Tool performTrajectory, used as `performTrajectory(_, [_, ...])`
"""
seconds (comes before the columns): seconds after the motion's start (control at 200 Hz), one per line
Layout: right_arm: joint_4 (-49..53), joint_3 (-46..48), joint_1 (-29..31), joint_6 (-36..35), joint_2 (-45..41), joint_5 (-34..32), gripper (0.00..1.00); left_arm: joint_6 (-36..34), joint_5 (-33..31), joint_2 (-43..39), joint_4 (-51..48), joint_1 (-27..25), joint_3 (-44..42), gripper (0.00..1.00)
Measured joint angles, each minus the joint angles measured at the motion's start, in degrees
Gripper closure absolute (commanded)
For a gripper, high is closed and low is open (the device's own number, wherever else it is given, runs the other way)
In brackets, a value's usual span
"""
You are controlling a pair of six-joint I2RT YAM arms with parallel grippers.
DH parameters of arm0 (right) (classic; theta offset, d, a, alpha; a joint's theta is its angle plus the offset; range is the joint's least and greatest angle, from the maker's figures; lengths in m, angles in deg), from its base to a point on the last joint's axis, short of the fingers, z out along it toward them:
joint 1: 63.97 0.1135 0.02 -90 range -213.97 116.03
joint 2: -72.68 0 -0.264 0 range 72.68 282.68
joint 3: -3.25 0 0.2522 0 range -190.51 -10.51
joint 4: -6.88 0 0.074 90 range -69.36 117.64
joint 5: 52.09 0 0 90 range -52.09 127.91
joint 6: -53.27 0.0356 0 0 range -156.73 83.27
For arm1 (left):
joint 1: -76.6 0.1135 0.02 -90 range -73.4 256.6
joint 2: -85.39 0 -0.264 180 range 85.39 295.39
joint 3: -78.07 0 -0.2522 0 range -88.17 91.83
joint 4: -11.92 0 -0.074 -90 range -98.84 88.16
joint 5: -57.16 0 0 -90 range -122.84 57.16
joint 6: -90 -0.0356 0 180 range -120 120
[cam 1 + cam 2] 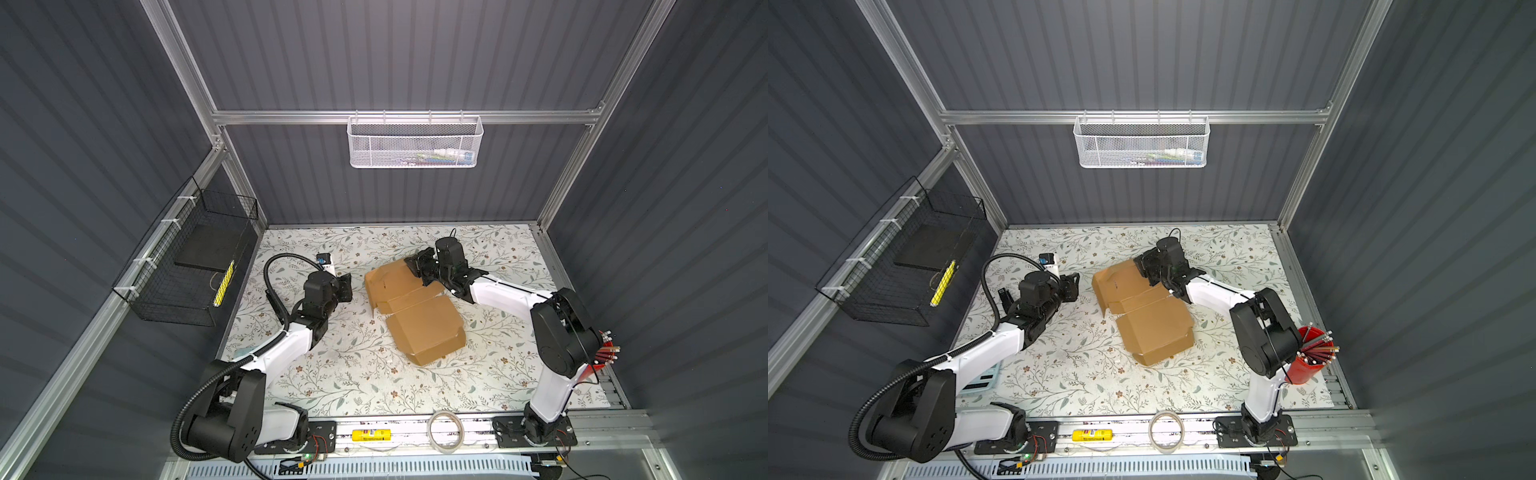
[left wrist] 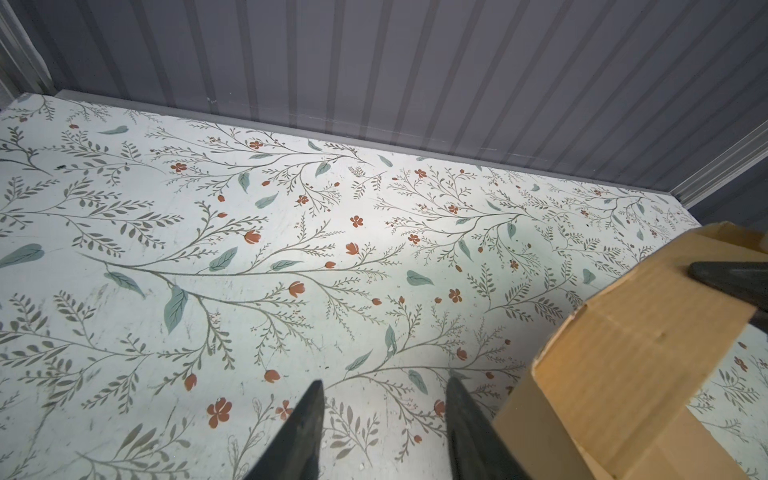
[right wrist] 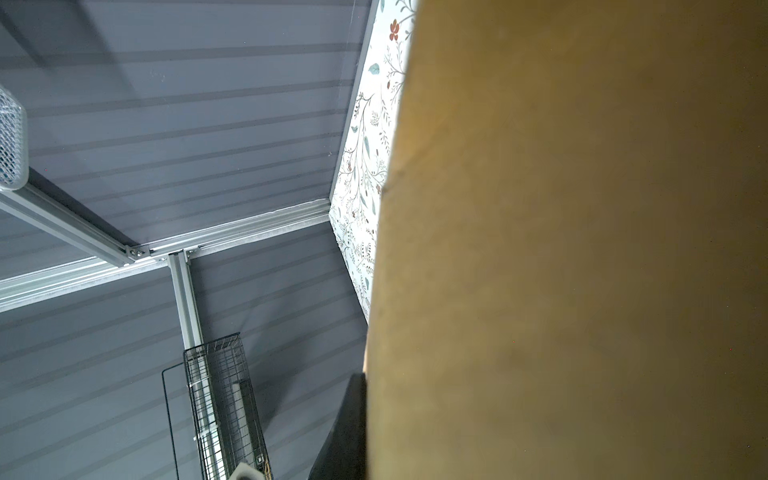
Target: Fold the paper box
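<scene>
Right claw (image 1: 412, 266) clenched on the paper box (image 1: 424, 328) — brown, half-folded, far flap raised; left claw (image 1: 347, 286) released.

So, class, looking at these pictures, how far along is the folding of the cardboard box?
Done: the near half of the paper box looks folded into a shallow box shape. In hand: the right pincer is shut on the far panel, holding it tilted up; the left pincer is open and empty beside it. Left: bringing that panel over and tucking its flaps.

No legible text, label on yellow stick (image 1: 371, 435) — perhaps printed — too blurred
</scene>
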State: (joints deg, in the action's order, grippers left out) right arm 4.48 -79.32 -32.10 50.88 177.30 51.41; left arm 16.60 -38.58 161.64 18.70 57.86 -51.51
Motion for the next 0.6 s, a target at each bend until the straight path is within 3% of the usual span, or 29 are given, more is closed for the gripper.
performTrajectory(0.6, [-3.19, 1.2, -0.22, 0.0, 0.28, 1.6, 0.93, 0.37, 9.44, 9.7, 2.82, 0.09, 0.0, 0.61])
